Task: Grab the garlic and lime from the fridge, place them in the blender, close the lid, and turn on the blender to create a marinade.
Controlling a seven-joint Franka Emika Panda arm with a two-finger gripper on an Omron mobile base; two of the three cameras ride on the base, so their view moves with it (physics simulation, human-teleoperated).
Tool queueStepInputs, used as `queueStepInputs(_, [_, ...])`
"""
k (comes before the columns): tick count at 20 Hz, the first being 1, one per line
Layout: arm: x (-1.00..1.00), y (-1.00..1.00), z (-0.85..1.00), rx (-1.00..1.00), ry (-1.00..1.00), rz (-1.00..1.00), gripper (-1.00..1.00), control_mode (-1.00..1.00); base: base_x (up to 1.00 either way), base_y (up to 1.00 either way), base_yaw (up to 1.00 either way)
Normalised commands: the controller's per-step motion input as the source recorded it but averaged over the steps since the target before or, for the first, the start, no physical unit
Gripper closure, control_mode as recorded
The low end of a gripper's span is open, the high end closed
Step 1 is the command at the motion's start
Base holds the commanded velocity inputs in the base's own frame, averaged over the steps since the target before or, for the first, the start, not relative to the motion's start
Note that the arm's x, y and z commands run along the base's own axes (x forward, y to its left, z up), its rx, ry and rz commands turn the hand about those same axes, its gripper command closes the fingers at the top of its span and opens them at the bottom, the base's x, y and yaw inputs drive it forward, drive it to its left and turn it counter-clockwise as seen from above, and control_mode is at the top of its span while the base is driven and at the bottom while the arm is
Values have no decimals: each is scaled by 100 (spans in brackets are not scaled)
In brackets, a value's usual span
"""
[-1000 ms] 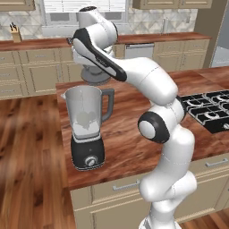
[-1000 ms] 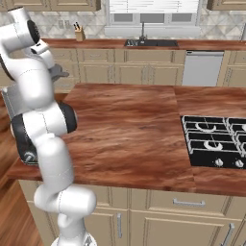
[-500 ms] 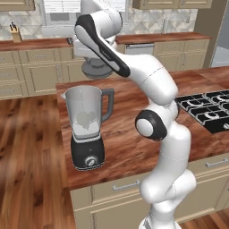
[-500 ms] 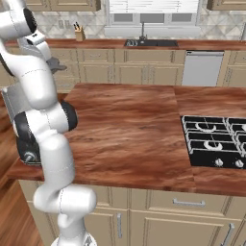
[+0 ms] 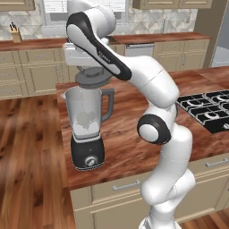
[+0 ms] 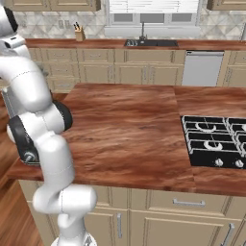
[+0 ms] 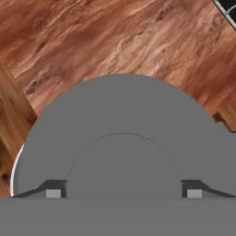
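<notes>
The gripper point(image 7: 123, 193) holds the lid point(image 5: 93, 78) by its raised knob, fingers point(image 7: 53, 193) spread wide on both sides, just above the blender point(image 5: 87, 126) jug, to close it.

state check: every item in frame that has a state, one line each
tool: closed on the knob of the lid, holding it
lid: off the jug, held level just above the rim, not seated
blender: upright on the island counter, jug open at the top, pale contents low inside
dial: faces front, setting unreadable
stove: no flame, nothing on the grates
</notes>
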Motion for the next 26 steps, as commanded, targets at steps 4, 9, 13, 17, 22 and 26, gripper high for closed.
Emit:
queueStepInputs(4, [-16, 5, -38, 7, -3, 0, 100, -100, 0, 0, 0])
queueStepInputs(9, [-10, 12, -24, 8, -1, 0, 100, -100, 0, 0, 0])
queueStepInputs(13, [-41, 10, -37, 3, 0, 0, 100, -100, 0, 0, 0])
queueStepInputs(17, [-38, 6, -40, 3, -3, 0, 100, -100, 0, 0, 0])
queueStepInputs(22, [-1, 4, -26, 4, -10, 0, 100, -100, 0, 0, 0])
queueStepInputs(26, [8, 0, -5, 1, -24, 0, 100, -100, 0, 0, 0])
